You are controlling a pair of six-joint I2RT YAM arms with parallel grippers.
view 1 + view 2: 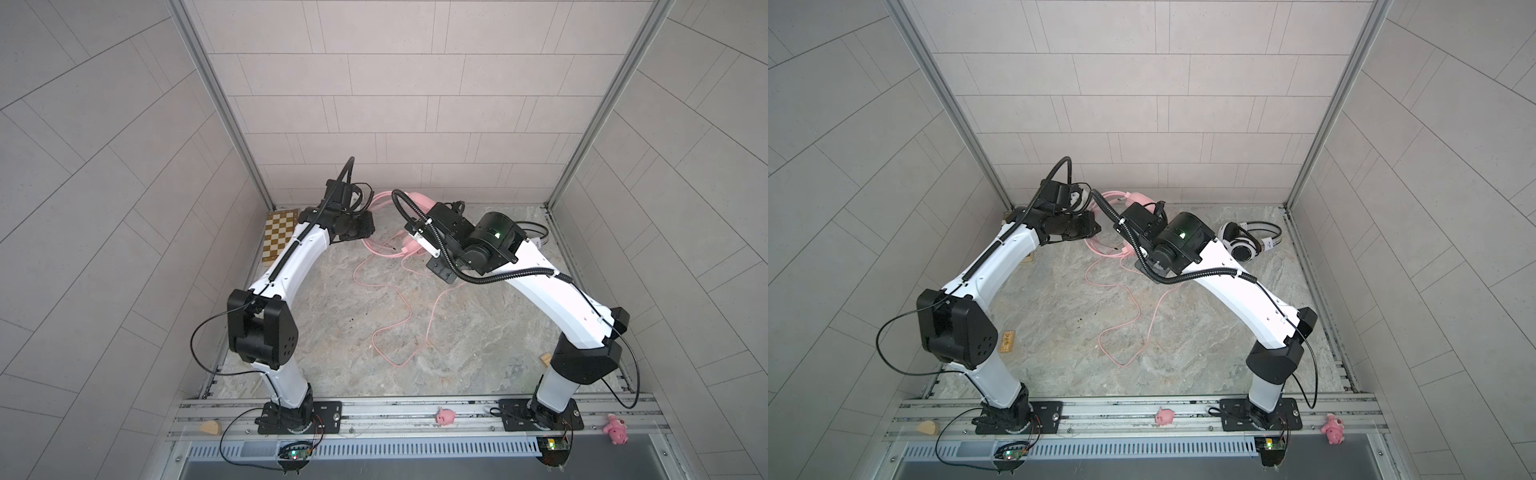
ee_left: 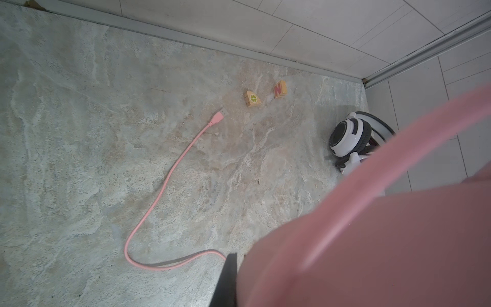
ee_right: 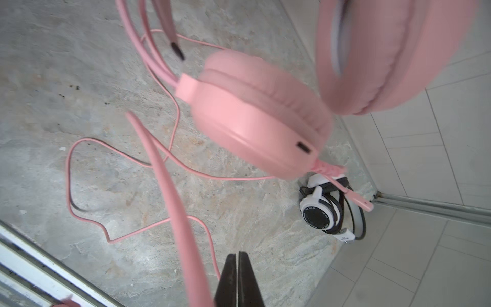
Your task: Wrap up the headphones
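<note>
At the back of the marble table (image 1: pixel 478 340), near its middle, the pink headphones (image 3: pixel 252 114) are held up off the surface between the two arms. The left gripper (image 1: pixel 363 227) is seen clamped on them: in the left wrist view one dark finger (image 2: pixel 231 276) is pressed against the pink headband that fills much of that view, and the other finger is hidden behind it. The right gripper (image 3: pixel 239 279) is shown with its jaws pressed together. The pink cable (image 2: pixel 172 170) is led right up to the side of its fingers, but whether it is pinched there cannot be told. From the hanging ear cups the cable is trailed down onto the table in loose loops toward the front, and its plug (image 2: pixel 219 117) is laid flat near two small wooden blocks (image 2: pixel 252 99). The white headphones (image 1: pixel 1241 245) are set down in the back right corner, well apart from the pink pair, with black cable gathered at them. A chequered board (image 1: pixel 280 235) is seen by the left wall.
</note>
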